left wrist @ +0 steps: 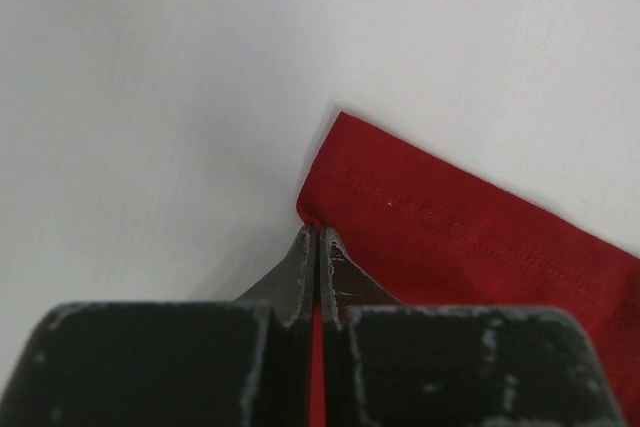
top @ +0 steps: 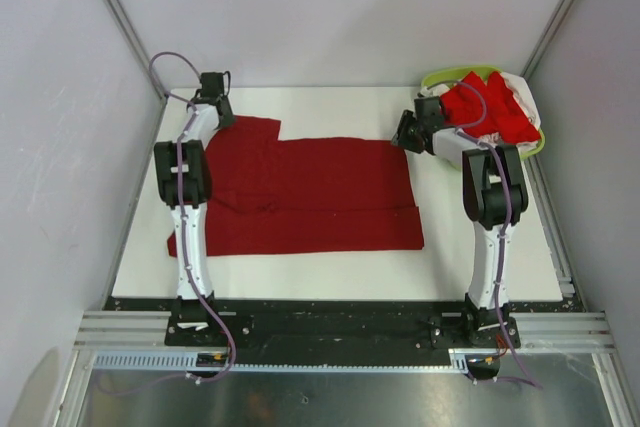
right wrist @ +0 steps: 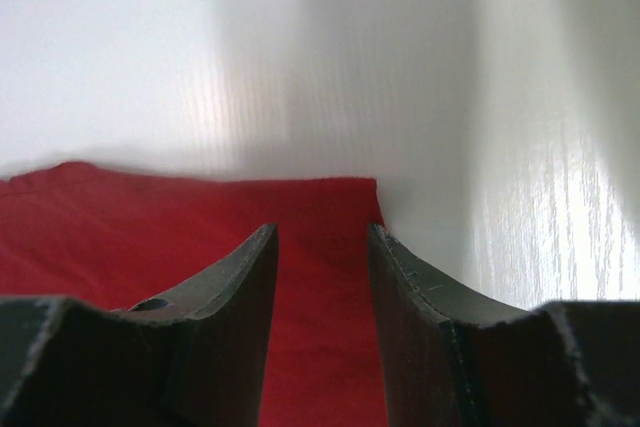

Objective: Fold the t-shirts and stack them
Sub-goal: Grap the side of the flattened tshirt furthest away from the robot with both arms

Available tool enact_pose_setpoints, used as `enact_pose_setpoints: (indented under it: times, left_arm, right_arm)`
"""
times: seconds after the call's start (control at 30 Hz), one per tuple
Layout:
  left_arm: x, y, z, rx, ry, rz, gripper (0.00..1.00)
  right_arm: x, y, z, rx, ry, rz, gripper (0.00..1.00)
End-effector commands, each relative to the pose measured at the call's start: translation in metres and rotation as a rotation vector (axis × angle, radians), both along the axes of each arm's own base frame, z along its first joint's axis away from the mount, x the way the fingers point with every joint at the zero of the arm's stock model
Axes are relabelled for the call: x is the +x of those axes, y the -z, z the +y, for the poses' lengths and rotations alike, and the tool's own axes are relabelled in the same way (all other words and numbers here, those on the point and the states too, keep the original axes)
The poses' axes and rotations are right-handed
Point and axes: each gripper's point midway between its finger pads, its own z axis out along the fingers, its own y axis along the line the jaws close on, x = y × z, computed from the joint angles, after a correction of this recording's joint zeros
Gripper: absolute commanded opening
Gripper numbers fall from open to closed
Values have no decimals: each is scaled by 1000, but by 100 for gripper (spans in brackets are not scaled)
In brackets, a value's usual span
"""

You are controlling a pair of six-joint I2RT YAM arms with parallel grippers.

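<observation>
White table (top: 330,274) carries a dark crimson t-shirt (top: 320,192) spread flat.

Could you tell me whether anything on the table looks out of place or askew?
Nothing is damaged or spilled. The crimson t-shirt lies only part folded, with one corner jutting out at the far left, pinched by the left hand. Red and white shirts heap over the rim of the basket.

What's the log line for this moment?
left gripper: shut on crimson shirt corner | right gripper: open over another corner | basket: red shirts piled
</observation>
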Motion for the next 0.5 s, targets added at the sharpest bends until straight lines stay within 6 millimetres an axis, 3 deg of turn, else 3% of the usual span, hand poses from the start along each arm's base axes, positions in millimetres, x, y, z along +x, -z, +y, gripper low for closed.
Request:
enact_pose_setpoints:
  times: [0.0,0.27,0.47]
  left_arm:
    - [6,-45,-1,9,3,-71,0]
    - [4,-47,-3,-2,11,-71,0]
    - [7,-52,-3,-22,14,-87,0]
  right_arm:
    - [22,-5,-12,-76,21,-30,45]
    - [47,0,-23,-152,55,-33,45]
    - [47,8,-25,-166,64,-8,45]
